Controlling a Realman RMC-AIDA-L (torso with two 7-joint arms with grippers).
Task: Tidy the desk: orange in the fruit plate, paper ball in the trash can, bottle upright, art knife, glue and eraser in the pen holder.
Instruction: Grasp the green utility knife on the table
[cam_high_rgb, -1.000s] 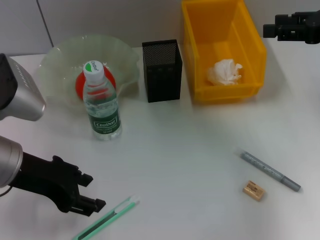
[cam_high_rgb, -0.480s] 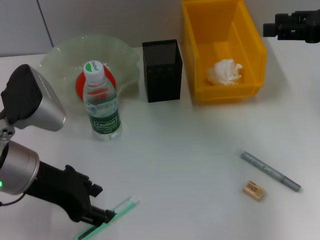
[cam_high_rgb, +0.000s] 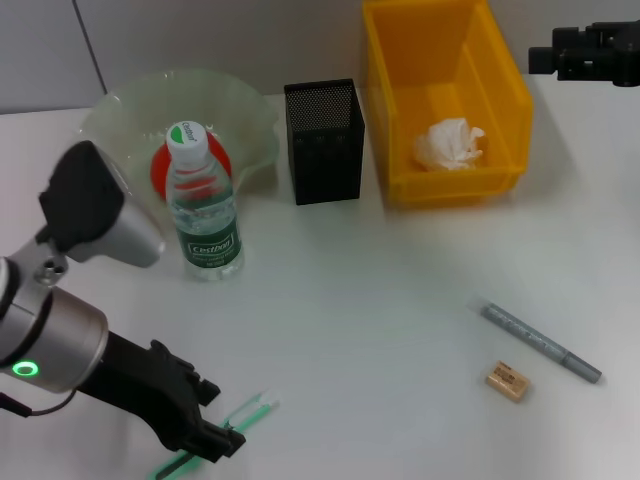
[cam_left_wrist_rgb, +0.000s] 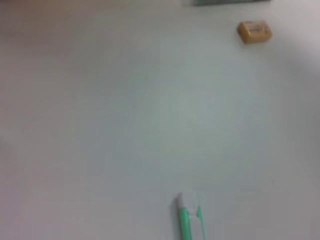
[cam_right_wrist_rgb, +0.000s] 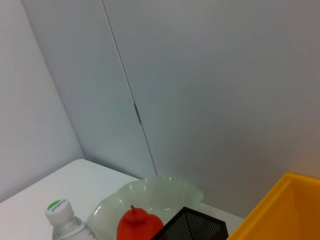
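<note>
The green art knife (cam_high_rgb: 248, 412) lies near the table's front left edge; its tip (cam_left_wrist_rgb: 190, 220) also shows in the left wrist view. My left gripper (cam_high_rgb: 220, 420) is open and low over the knife's middle, one finger on each side. The grey glue stick (cam_high_rgb: 540, 342) and the tan eraser (cam_high_rgb: 507, 381) lie at the front right; the eraser (cam_left_wrist_rgb: 254, 31) shows in the left wrist view too. The bottle (cam_high_rgb: 203, 205) stands upright. The orange (cam_high_rgb: 190, 165) sits in the fruit plate (cam_high_rgb: 120, 125). The paper ball (cam_high_rgb: 450, 143) lies in the yellow trash can (cam_high_rgb: 505, 90). My right gripper (cam_high_rgb: 585, 50) stays parked at the back right.
The black mesh pen holder (cam_high_rgb: 323, 140) stands between the plate and the trash can. The bottle is directly in front of the plate. In the right wrist view I see the bottle cap (cam_right_wrist_rgb: 59, 207), the plate (cam_right_wrist_rgb: 165, 187) and the pen holder's rim (cam_right_wrist_rgb: 192, 227) before a grey wall.
My left arm has moved forward and to the right, bringing its gripper down over the green art knife. The right arm has not moved.
</note>
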